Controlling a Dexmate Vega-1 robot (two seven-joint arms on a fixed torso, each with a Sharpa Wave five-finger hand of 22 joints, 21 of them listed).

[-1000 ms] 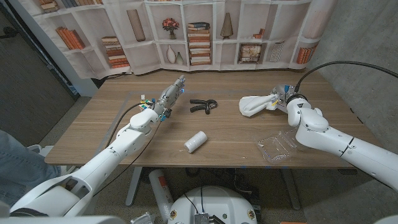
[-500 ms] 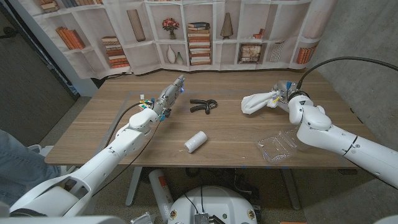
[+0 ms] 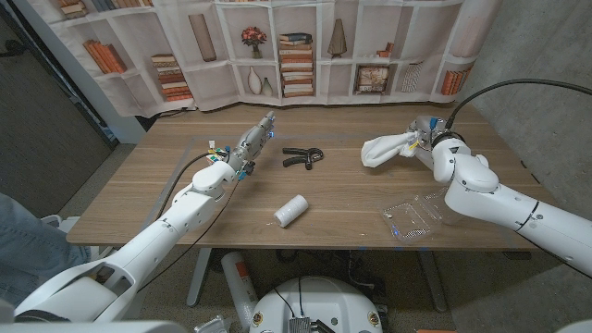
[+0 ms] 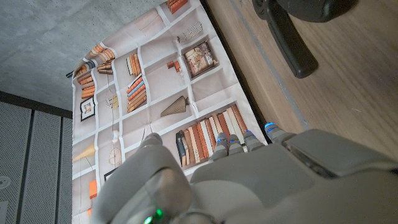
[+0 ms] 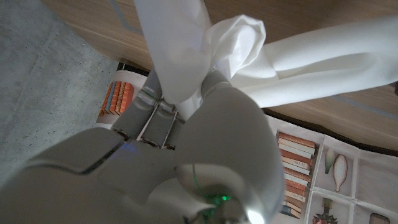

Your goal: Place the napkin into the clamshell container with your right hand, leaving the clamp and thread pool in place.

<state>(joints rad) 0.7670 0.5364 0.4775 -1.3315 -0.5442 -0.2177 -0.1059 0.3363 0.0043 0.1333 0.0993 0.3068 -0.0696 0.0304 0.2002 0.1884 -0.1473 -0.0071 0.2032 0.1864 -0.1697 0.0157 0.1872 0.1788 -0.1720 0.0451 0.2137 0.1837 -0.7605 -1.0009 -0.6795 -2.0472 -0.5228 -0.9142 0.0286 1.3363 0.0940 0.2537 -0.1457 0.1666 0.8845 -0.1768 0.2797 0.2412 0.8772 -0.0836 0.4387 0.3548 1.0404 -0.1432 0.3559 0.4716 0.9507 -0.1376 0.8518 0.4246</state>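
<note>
My right hand [image 3: 424, 139] holds the white napkin [image 3: 382, 148] lifted above the table's far right part; the cloth hangs out toward the table's middle. In the right wrist view the napkin [image 5: 205, 56] is bunched between the fingers [image 5: 163, 106]. The clear clamshell container [image 3: 413, 218] lies open near the front right edge, nearer the robot than the hand. The black clamp [image 3: 301, 156] lies at the table's middle back, and the white thread spool [image 3: 290, 211] lies on its side in the middle front. My left hand [image 3: 255, 141] hovers left of the clamp, fingers stretched out, holding nothing.
A bookshelf-print backdrop [image 3: 277, 46] hangs behind the wooden table [image 3: 166, 199]. A person's knee in jeans [image 3: 18, 236] shows at the left edge. The clamp's black handle [image 4: 286, 37] lies to the right of my left hand's fingertips.
My right hand has risen with the napkin, which now hangs clear of the table. The left arm, clamp and spool have stayed put.
</note>
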